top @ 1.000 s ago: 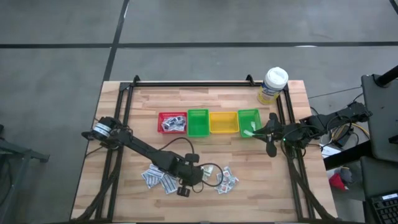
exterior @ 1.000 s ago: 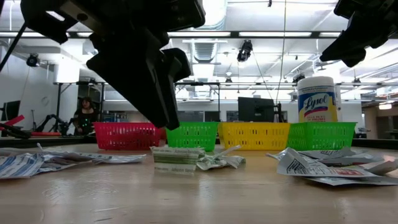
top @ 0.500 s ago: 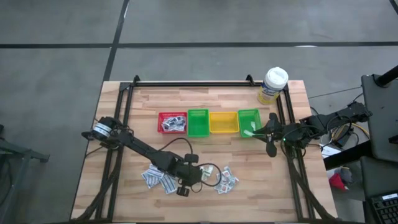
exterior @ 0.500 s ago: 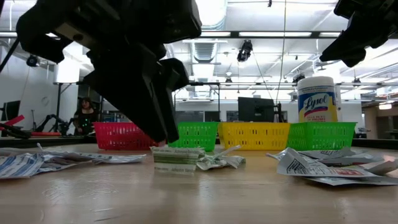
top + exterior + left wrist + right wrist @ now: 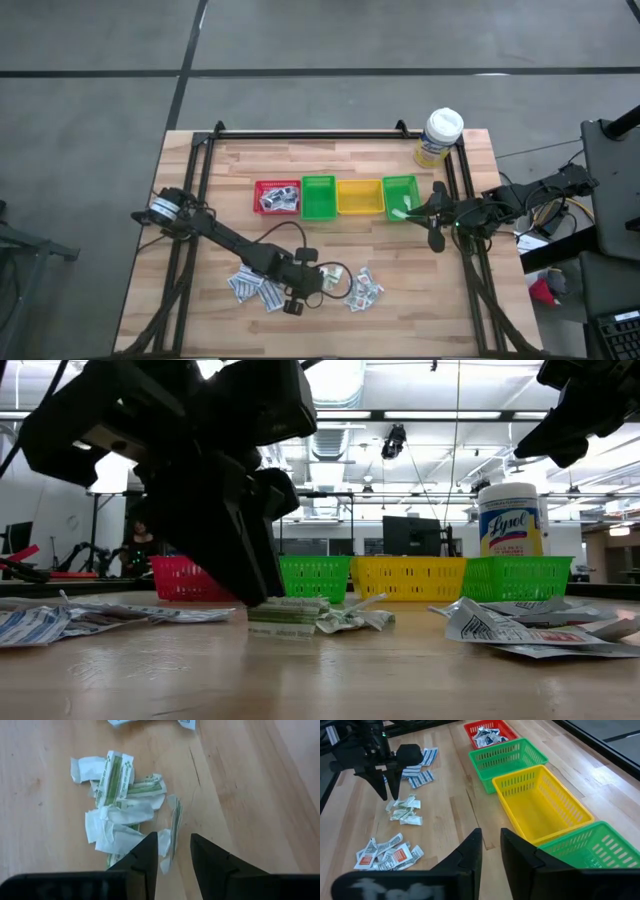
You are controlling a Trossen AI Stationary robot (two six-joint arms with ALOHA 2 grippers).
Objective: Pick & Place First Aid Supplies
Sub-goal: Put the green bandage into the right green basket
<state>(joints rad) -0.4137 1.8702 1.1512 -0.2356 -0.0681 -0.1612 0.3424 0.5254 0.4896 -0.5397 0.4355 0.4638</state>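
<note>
Four small bins stand in one row across the middle of the high view: one red bin [image 5: 277, 196], two green bins [image 5: 318, 198] [image 5: 399, 196] and one yellow bin [image 5: 359, 197] between the greens. One bottle [image 5: 440, 136] stands at upper right of the counter [image 5: 240, 160]. Three loose clusters of packets lie along the lower part of the counter: a blue-printed cluster [image 5: 250, 288] at lower left, a green-printed cluster [image 5: 336, 276] at centre, a red-printed cluster [image 5: 366, 290] to its right. A further heap of packets [image 5: 275, 200] fills the red bin; single packets cannot be counted. Two arms reach in, each with one end effector: left [image 5: 303, 291], right [image 5: 437, 215].
</note>
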